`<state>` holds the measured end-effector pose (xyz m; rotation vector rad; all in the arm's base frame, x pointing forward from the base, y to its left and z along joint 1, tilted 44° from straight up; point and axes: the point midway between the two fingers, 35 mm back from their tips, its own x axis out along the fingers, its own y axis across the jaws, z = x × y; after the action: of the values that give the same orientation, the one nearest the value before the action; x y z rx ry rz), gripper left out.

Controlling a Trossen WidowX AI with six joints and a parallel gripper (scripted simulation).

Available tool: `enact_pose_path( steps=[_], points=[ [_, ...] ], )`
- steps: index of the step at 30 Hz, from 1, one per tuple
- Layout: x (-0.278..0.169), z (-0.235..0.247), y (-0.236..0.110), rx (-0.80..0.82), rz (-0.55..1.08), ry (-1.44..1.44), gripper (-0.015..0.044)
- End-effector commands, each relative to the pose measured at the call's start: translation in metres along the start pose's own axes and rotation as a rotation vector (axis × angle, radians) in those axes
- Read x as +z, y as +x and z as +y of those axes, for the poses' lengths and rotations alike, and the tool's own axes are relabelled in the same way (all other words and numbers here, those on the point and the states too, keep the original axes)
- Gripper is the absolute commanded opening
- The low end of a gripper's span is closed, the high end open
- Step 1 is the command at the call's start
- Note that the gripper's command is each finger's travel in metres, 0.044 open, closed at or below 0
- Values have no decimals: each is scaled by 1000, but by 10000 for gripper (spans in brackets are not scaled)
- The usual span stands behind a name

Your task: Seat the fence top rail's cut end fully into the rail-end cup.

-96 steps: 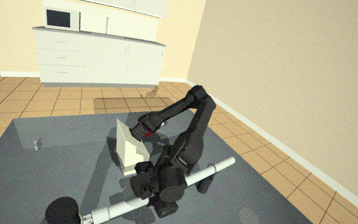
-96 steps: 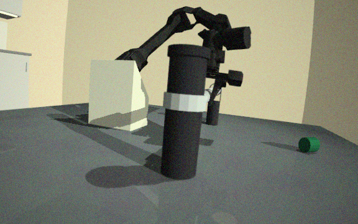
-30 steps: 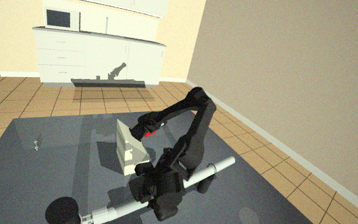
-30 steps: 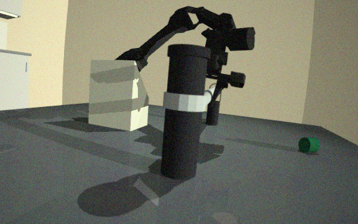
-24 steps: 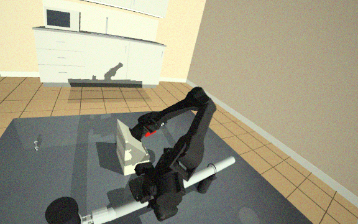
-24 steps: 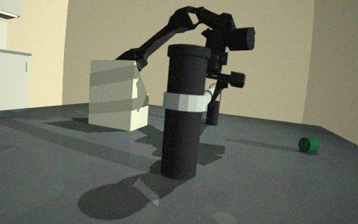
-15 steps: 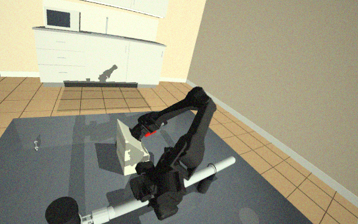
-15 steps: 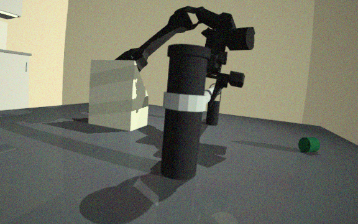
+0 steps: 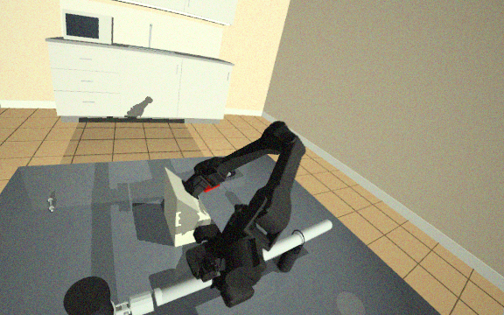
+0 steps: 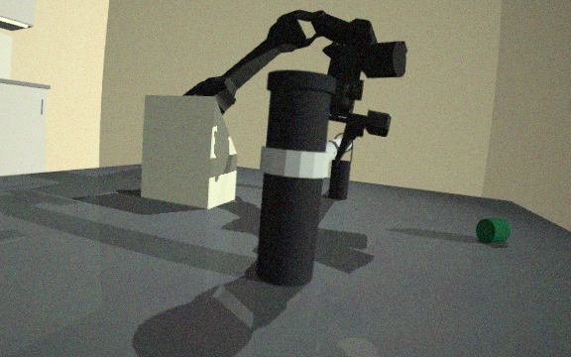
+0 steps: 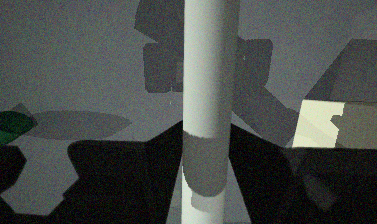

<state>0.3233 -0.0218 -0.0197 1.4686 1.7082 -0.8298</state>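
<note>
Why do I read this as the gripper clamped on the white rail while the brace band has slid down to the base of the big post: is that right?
Not quite. The gripper is clamped on the white rail, but the brace band has not slid to the base; the exterior view shows it around the big post well above the table, nearer mid-height.

Off to my side a pale block stands on the table, a green cylinder lies well apart, white cabinets beyond.

A pale brace band rings the dark post midway up
</note>
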Motion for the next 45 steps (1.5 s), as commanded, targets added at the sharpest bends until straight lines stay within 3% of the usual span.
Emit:
enact_pose_path(
  steps=[1, 45],
  points=[
    [-3, 4, -7, 12, -2, -1, 0],
    [14, 1, 0, 1, -1, -2, 0]
  ],
)
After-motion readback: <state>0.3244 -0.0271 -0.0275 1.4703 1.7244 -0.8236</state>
